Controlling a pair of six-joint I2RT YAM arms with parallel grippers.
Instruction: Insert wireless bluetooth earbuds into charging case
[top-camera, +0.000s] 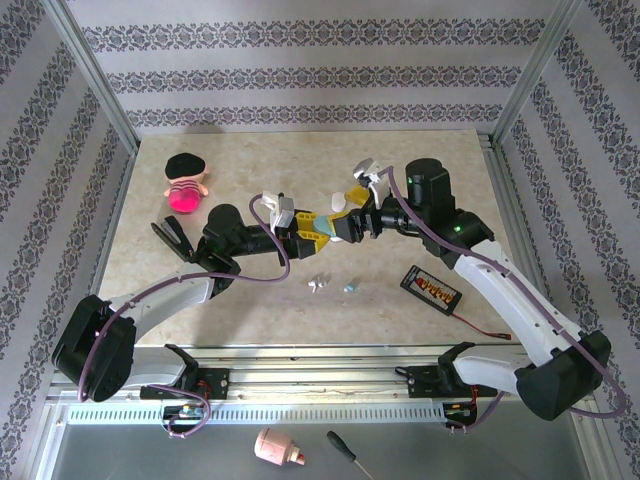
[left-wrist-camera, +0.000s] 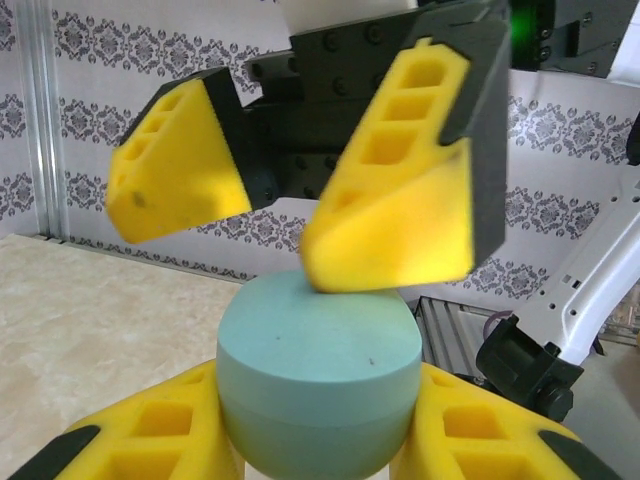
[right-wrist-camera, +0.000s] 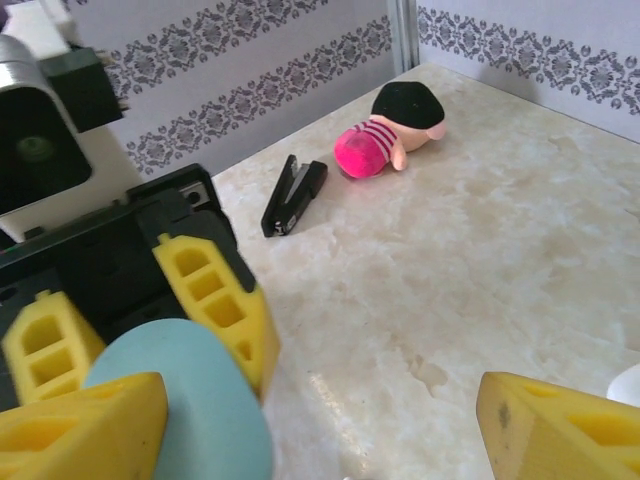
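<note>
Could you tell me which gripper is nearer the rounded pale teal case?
Left. The left gripper clamps the rounded teal case; the right gripper faces it, open, one finger by its top.

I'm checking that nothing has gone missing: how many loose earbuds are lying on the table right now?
2: a white earbud and, just right of it, a pale teal earbud, both on the table towards its near edge. They are tiny, so more may be hidden.

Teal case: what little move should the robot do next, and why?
Probably close the right claw gently onto the lid to pry it up. The left claw grips the teal case, which looks shut, the right claw is open with one finger at the lid, and the earbuds lie on the table.
</note>
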